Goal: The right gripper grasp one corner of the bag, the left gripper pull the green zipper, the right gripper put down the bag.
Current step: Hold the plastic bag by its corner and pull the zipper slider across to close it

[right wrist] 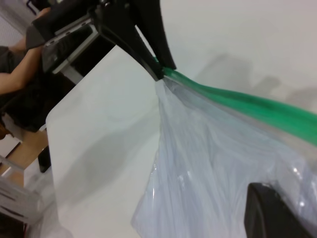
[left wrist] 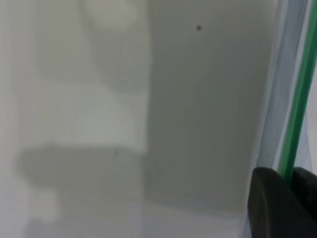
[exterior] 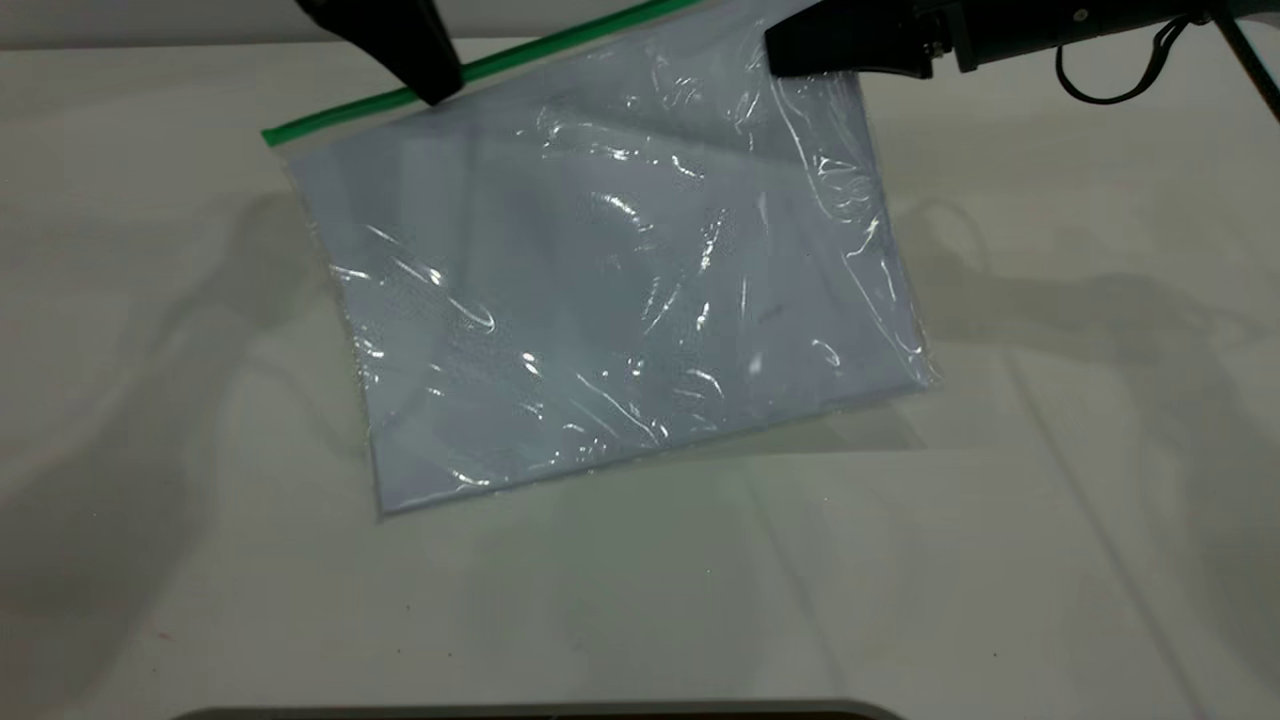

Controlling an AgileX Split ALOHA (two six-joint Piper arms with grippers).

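- The right gripper [exterior: 790, 50] comes in from the upper right of the exterior view, its fingers closed on the corner of the bag [exterior: 800, 62] at that end of the green strip. It seems to hold this corner so the bag cannot slide while the other arm pulls.
- In the right wrist view, only 1 dark fingertip [right wrist: 270, 213] of this gripper shows, lying against the crinkled plastic.
- The left gripper [exterior: 432, 90] reaches down from the top left of the exterior view and sits on the green zipper [exterior: 345, 108], part-way along the strip. In the left wrist view its 2 fingers [left wrist: 270, 203] stand on either side of the strip, narrowly pinching it. The slider tab itself is hidden, so it cannot be told whether the fingers have it.
- The bag [exterior: 620, 290] is a clear, shiny pouch with white sheets inside. It hangs tilted, its zipper edge raised by the 2 grippers, and its lower edge hangs clear above the white table [exterior: 1050, 520]. Lifting the top edge keeps the strip taut and straight, which should ease the slide.
- My reading: the pull along the zipper is in hand, and putting the bag down is not yet done.
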